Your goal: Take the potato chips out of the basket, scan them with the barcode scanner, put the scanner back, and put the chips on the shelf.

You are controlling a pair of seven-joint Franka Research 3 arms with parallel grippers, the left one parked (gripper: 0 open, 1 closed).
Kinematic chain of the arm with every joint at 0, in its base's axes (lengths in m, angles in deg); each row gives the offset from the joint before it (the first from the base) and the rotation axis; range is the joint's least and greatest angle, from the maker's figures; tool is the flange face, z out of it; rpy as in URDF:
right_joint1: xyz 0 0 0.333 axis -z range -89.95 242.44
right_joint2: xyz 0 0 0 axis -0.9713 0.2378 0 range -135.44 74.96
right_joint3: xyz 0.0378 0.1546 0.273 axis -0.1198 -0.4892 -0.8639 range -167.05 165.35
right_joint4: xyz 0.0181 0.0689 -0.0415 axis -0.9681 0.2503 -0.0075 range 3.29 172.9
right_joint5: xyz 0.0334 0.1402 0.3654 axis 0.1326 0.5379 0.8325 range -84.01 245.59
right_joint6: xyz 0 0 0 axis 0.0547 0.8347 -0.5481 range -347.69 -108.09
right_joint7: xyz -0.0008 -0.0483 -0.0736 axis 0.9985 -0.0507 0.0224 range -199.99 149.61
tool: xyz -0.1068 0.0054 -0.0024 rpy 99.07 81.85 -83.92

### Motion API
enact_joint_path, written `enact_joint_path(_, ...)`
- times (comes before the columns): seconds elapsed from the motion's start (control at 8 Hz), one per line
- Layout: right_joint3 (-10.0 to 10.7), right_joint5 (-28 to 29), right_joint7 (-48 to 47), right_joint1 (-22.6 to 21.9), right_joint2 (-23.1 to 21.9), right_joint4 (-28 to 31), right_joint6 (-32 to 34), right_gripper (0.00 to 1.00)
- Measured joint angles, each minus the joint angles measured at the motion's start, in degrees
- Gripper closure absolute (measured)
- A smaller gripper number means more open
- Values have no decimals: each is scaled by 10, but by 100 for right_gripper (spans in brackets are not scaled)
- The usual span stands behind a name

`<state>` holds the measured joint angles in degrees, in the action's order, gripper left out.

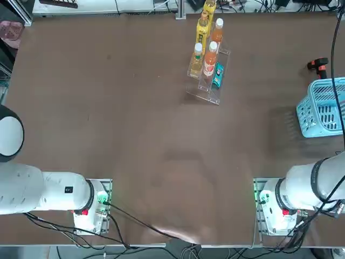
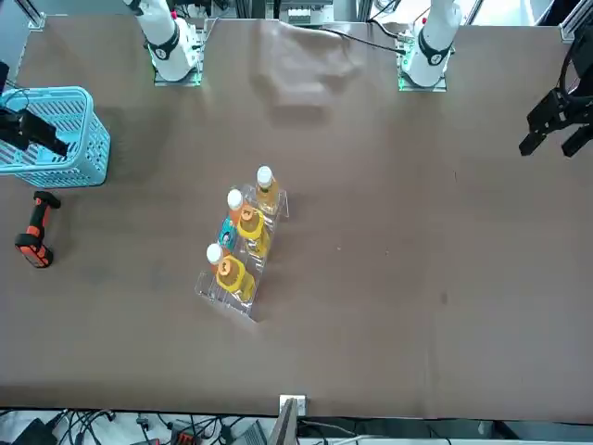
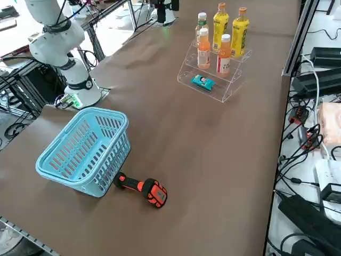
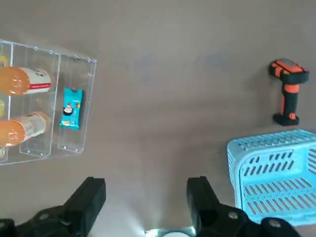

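Brown table (image 1: 108,108), chips (image 3: 203,81) on shelf (image 3: 226,85), claw (image 4: 145,197) agape

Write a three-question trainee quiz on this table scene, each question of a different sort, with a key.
1. True or false: the small teal-blue chips packet lies in the light-blue lattice plastic basket.
2. The black and red-orange handheld barcode scanner lies: A) in the basket; B) on the table beside the basket; C) on the clear acrylic stepped shelf.
3. Fill in: the right gripper, raised above the table, has its fingers ____.

Key: 1 false, it lies on the shelf's lowest step; 2 B; 3 open.
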<state>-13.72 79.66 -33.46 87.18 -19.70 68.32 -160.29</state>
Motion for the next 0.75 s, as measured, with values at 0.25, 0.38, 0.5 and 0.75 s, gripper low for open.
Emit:
enact_joint_path(0.25, -1, 5, 0, -1, -25, 50, -41, 0)
enact_joint_path(0.38, -1, 7, 0, 0, -39, 71, -48, 0)
enact_joint_path(0.5, -1, 7, 1, 0, -48, 80, -48, 0)
enact_joint_path(0.75, 2, 7, 6, 3, -53, 85, -50, 0)
